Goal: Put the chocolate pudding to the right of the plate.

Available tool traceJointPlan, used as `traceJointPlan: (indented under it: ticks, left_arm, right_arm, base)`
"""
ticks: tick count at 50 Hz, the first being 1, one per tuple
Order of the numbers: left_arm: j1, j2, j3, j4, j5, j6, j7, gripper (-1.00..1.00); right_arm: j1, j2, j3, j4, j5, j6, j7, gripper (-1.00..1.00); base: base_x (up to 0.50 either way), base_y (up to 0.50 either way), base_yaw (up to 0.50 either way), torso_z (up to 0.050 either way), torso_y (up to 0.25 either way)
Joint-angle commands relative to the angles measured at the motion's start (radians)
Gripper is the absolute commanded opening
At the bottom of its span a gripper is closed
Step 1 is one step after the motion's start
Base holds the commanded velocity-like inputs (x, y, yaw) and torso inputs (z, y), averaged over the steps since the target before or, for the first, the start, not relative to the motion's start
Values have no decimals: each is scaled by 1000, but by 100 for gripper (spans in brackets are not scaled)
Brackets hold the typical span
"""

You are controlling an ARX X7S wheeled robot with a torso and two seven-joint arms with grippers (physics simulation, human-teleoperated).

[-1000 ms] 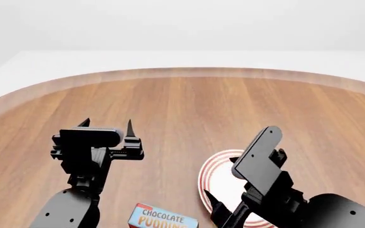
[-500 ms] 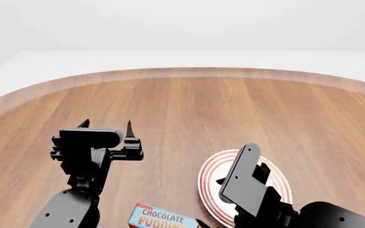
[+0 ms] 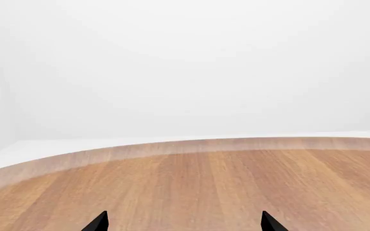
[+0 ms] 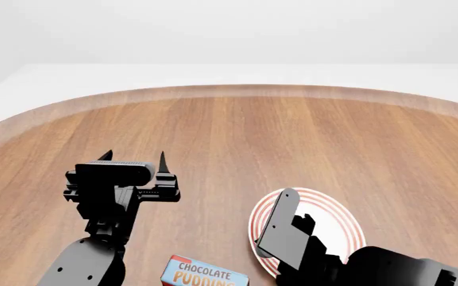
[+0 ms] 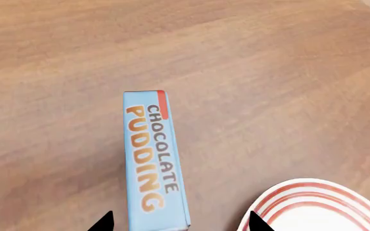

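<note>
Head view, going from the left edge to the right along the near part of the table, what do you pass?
Left claw → chocolate pudding carton → right arm's wrist, which stands in front of the red-ringed plate, all on the wooden table.

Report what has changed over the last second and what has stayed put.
The right arm has dropped lower and pulled back toward the robot, uncovering more of the plate; its gripper now points down at the chocolate pudding. Nothing was grasped or released. The left gripper, pudding and plate have not moved.
</note>
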State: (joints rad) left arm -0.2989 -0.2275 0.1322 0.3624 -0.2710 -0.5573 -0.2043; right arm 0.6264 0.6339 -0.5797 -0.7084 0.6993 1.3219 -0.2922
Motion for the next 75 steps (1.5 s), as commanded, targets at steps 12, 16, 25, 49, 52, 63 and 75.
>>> traceJointPlan:
  ticks: [12, 16, 25, 49, 52, 63, 75]
  left_arm:
    - [-3, -4, 13, -17, -7, 12, -4, 100]
    - [-3, -5, 13, -13, -11, 10, -5, 100]
    - [-4, -8, 14, -18, -15, 15, -8, 100]
    - [-3, -14, 27, -15, -24, 19, -14, 100]
    - [-3, -15, 26, -16, -26, 21, -13, 100]
    - [1, -19, 25, -21, -31, 27, -16, 100]
    - [3, -23, 29, -21, -34, 31, -20, 100]
  right_arm:
    - [11, -36, -155, 157, -61, -62, -49, 100]
    - [31, -48, -162, 172, -58, -50, -54, 100]
    - [60, -79, -207, 250, -81, -80, -84, 100]
    - [68, -149, -374, 490, -168, -188, -163, 100]
    - [68, -156, -386, 510, -173, -192, -167, 100]
    - [65, -150, -394, 508, -177, -199, -162, -100]
    - [67, -134, -388, 477, -177, -208, -152, -100]
  base:
    - [0, 0, 0, 0, 0]
    - [0, 0, 0, 0, 0]
    - [0, 0, 0, 0, 0]
    - [0, 0, 0, 0, 0]
    - [0, 0, 0, 0, 0]
    - [0, 0, 0, 0, 0]
    - [0, 0, 0, 0, 0]
